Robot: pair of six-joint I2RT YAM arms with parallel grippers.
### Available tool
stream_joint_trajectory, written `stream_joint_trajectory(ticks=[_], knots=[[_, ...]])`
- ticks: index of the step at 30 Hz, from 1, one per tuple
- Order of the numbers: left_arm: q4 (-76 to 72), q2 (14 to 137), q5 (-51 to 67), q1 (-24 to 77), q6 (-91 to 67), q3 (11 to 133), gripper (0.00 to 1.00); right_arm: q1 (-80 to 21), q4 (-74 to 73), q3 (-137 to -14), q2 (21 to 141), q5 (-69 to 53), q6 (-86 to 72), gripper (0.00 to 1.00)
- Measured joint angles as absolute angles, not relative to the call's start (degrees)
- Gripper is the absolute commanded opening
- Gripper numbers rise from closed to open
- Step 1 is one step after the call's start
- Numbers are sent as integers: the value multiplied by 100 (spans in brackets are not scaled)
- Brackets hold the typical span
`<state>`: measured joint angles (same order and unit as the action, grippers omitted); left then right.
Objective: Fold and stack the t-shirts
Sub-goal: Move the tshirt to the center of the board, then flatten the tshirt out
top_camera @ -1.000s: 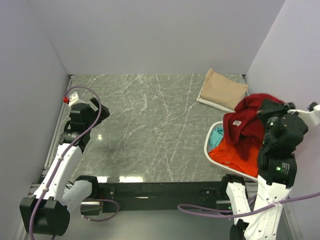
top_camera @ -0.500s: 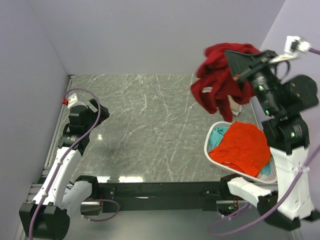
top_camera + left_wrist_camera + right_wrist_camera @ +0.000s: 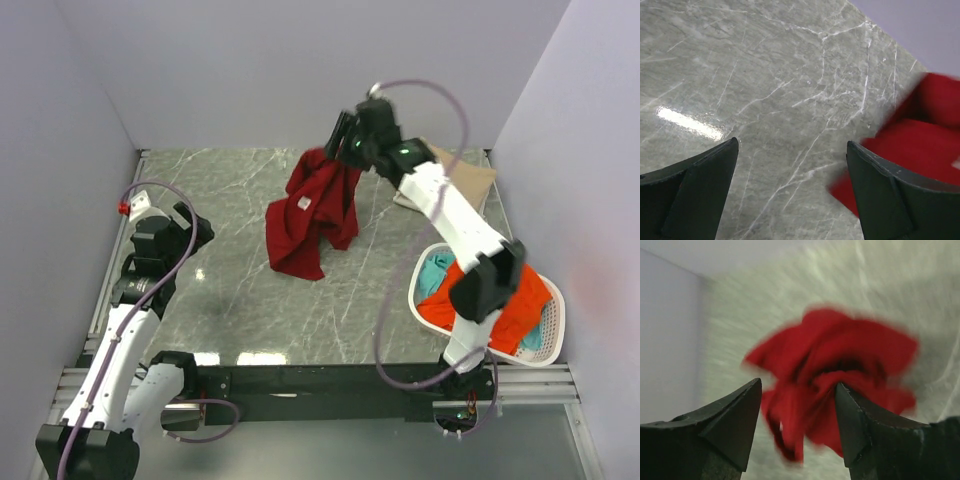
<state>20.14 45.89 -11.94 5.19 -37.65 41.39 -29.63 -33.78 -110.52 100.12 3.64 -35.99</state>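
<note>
right hand (image 3: 342,138) out over the back of the surface (image 3: 240,290), jaws apart, nothing pinched between them in the wrist view. red shirt (image 3: 320,220) just below it, bunched, lower part on the surface near the middle, top edge close to the hand. blurred, so cannot tell if a fold catches a finger. left hand (image 3: 791,145) wide open, empty, at the left side, apart from the shirt.

risks, as i judge them:
- shirt settles as a crumpled heap, sleeves tucked under, so spreading it flat takes extra pulls.
- a snagged fold would drag it off centre if the arm draws back.
- tan shirt (image 3: 475,175) lies folded under that arm. a low retreat could scuff it.
</note>
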Motion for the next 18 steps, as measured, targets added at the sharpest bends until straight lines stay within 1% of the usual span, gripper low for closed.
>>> stream_joint_trajectory(ticks=[2,4,7,10,13,18], knots=[[2021,4604,-1190,567,-3717,4139,94,-2906,-3535,-10772,10532,338,-3671,67],[2012,4694,-1192,709,-3706,4139,93,-2871,-3522,-9985,10742,207,-3745,67],[1988,4947,-1205,1098,-3723,4136,94,-2856,-3516,-8753,10702,-47,-3819,67],[1872,5426,-1205,1671,-3826,4123,94,-2856,-3487,-8014,10565,-244,-3872,65],[1686,6036,-1135,2086,-3913,4115,94,-2856,-3363,-7693,10383,-344,-3879,62],[1527,7126,-972,2281,-3900,4237,87,-2858,-3057,-7636,10304,-541,-3916,58]])
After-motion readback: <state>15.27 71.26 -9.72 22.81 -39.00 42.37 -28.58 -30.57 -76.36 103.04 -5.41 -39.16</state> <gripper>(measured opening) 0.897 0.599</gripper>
